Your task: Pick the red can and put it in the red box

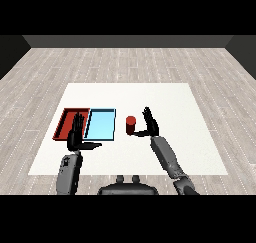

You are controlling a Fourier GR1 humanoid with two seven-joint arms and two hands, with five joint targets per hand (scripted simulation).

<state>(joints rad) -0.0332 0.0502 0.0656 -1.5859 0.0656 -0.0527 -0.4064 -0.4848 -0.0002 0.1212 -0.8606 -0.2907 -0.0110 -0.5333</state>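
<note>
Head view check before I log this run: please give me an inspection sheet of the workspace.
Surface: white table, on grey plank floor.
Job's things: red can upright on the table, right of the trays; red tray beside the light blue tray, both holding nothing.
Clutter: nothing seen.
Hands: left hand open, fingers straight, over the red tray's near edge; right hand open beside the can, not yet curled round it.
Cables: nothing seen.
Surroundings: dark wall beyond the floor.
</note>
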